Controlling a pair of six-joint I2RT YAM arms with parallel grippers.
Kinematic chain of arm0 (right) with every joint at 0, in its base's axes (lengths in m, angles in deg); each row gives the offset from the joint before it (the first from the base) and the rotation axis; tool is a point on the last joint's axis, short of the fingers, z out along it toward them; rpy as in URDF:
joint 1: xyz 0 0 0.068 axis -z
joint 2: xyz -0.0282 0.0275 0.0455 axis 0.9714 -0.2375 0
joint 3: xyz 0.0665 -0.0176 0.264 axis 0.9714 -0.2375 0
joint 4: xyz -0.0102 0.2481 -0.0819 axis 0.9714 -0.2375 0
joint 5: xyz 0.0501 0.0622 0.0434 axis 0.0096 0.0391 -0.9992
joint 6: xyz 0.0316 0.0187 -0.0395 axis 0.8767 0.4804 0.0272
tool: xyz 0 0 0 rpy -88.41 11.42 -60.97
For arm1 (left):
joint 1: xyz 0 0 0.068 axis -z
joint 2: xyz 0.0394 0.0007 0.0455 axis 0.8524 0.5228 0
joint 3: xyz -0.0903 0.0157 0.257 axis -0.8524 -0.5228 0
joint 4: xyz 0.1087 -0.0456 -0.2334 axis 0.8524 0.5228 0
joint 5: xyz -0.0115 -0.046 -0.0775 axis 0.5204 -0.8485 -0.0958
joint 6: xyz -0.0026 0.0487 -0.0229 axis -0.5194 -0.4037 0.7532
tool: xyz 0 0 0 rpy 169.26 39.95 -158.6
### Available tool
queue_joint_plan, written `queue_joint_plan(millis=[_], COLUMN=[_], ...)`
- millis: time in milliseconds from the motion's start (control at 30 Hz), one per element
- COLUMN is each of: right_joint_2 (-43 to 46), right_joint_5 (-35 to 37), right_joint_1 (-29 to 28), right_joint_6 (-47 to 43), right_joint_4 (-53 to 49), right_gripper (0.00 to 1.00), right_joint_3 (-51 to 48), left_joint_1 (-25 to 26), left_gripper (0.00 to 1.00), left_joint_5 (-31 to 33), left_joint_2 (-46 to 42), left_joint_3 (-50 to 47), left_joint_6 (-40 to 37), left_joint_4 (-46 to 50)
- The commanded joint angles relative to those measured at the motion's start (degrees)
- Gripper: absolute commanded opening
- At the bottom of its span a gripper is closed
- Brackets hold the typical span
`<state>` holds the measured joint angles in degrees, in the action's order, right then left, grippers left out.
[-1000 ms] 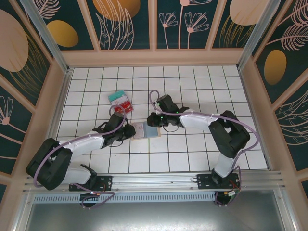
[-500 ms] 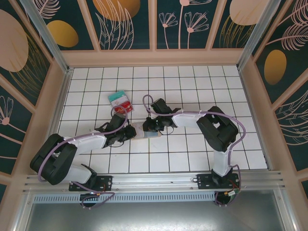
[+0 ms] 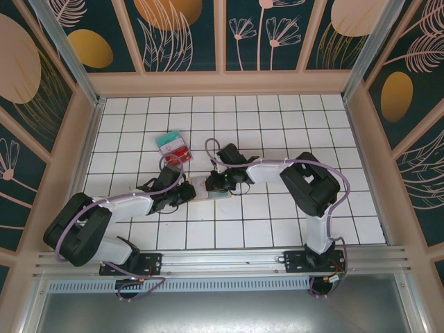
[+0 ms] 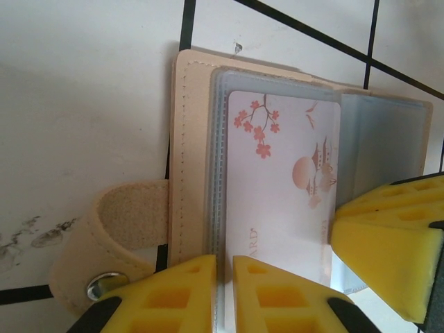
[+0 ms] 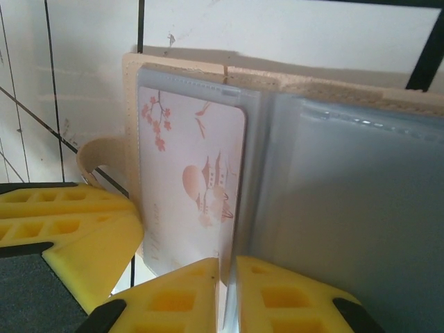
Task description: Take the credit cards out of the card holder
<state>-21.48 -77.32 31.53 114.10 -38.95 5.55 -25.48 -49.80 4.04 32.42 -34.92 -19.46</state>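
Note:
The tan card holder (image 3: pixel 201 187) lies open on the tiles between my two grippers. Its clear sleeves (image 4: pixel 220 139) hold a white card (image 4: pixel 281 187) printed with pink blossoms and a pagoda. My left gripper (image 4: pixel 224 277) is closing on the sleeve edge beside the tan cover (image 4: pixel 186 139). From the other side, my right gripper (image 5: pixel 229 277) is slightly open at the sleeve edge where the white card (image 5: pixel 187 173) ends. A teal credit card (image 3: pixel 168 139) and a red one (image 3: pixel 179 152) lie on the tiles beyond the holder.
The holder's snap strap (image 4: pixel 104 243) curls out to its left. In each wrist view the other gripper's yellow finger (image 4: pixel 388 243) stands close beside the holder. Dark patterned walls (image 3: pixel 90 132) enclose the white tiled table.
My right arm has swung left and down, bringing its gripper over the holder's middle. The left gripper has hardly moved. The two loose cards lie where they were.

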Motion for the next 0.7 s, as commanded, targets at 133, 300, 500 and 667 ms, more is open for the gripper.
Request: queue_joint_plan(millis=[133, 300, 500, 667], right_joint_2=[-1.4, -1.2, 1.5, 4.3], right_joint_5=[-2.1, -1.7, 0.4, 1.5], right_joint_1=[-0.8, -0.7, 0.0, 1.5], right_joint_6=[0.8, 1.2, 2.0, 2.6], right_joint_4=[0.1, 0.2, 0.4, 0.5], right_gripper=[0.15, 0.0, 0.0, 0.0], right_joint_3=[1.4, 1.0, -1.5, -4.3], left_joint_1=[-0.1, -0.1, -0.2, -0.2], left_gripper=[0.14, 0.1, 0.0, 0.0], left_joint_5=[-1.4, -1.3, 3.2, 5.2], left_joint_2=[1.1, 1.2, 1.9, 2.9], left_joint_3=[-1.0, -0.9, 0.1, -0.1], left_joint_6=[1.2, 1.3, 2.1, 2.5], left_joint_4=[-1.5, -1.2, 4.5, 6.8])
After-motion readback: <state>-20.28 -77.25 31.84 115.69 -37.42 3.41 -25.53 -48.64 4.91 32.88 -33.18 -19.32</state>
